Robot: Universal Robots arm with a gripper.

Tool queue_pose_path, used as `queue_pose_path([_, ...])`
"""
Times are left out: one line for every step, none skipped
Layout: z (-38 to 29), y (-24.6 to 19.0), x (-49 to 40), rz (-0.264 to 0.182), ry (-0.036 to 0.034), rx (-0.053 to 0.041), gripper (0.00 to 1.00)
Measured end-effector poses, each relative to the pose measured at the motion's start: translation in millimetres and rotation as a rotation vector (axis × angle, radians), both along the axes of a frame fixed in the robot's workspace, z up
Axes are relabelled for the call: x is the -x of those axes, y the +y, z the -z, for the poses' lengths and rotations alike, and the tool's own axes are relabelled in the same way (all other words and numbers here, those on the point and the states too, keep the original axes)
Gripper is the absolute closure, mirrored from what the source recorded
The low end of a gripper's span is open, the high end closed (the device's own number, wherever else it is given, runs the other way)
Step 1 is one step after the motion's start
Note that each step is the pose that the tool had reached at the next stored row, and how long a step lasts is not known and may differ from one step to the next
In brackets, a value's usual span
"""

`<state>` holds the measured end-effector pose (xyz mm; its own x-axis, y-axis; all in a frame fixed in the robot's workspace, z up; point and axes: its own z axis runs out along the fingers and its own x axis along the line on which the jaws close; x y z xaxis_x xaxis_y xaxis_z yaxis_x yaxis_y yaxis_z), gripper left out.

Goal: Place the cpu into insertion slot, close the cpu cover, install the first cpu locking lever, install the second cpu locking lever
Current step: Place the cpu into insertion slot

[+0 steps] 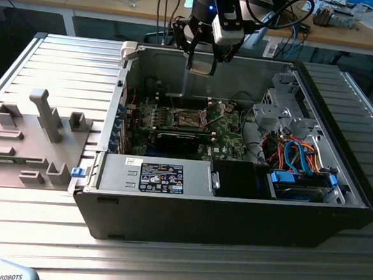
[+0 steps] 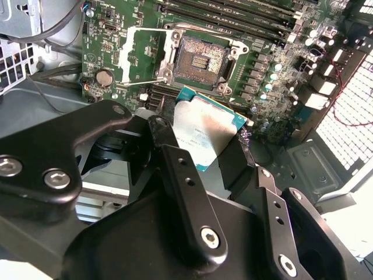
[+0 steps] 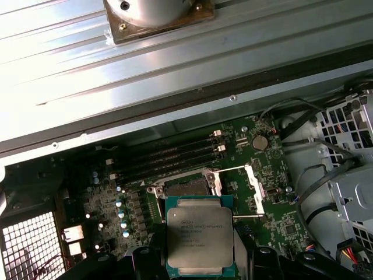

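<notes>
We have the cpu (image 3: 201, 236) pinched by two opposite edges between the black fingers of the gripper (image 2: 207, 149), which is closed on it. Its silver-grey top faces the camera in both wrist views. We judge it light, thin and stiff. The smooth metal top could slip, and the contact side should not be touched, so the green rim is the right place to hold, as it is held now.

Beyond the fingertips, well apart from the chip, lies the insertion slot (image 2: 201, 61), bare and open. Its fine contacts look easy to bend, so we judge that it tolerates only a level, gentle seating. Just beside the slot the cpu cover (image 2: 166, 55) stands swung open on its hinge, clear of the opening, with a thin locking lever (image 2: 140, 81) along it. Memory slots (image 3: 169, 154) run past the slot's other side.

In the exterior view the gripper hangs above the open computer case (image 1: 232, 214), near its rear wall, with free room around it.
</notes>
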<state>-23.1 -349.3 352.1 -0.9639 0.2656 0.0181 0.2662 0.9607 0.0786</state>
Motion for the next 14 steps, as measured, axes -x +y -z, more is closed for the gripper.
queue_pose_path([0.0, 0.0, 0.0, 0.0, 0.0, 0.0, 0.46])
queue_pose_path([0.0, 0.0, 0.0, 0.001, -0.0001, 0.0, 0.46])
queue_pose_path([0.0, 0.0, 0.0, 0.001, 0.0, -0.0001, 0.46])
queue_pose_path([0.0, 0.0, 0.0, 0.002, 0.0, 0.0, 0.46])
queue_pose_path([0.0, 0.0, 0.0, 0.002, 0.0, 0.0, 0.46])
queue_pose_path([0.0, 0.0, 0.0, 0.003, 0.0, 0.0, 0.46])
queue_pose_path([0.0, 0.0, 0.0, 0.003, -0.0001, 0.0, 0.46])
queue_pose_path([0.0, 0.0, 0.0, 0.004, 0.0, 0.0, 0.46])
queue_pose_path([0.0, 0.0, 0.0, 0.004, 0.0, 0.0, 0.46])
queue_pose_path([0.0, 0.0, 0.0, 0.004, 0.0, 0.0, 0.46])
queue_pose_path([0.0, 0.0, 0.0, 0.005, 0.0, 0.0, 0.46])
queue_pose_path([0.0, 0.0, 0.0, 0.005, 0.0, 0.0, 0.46])
queue_pose_path([0.0, 0.0, 0.0, 0.006, 0.0, 0.0, 0.46])
queue_pose_path([0.0, 0.0, 0.0, 0.006, 0.0, 0.0, 0.46])
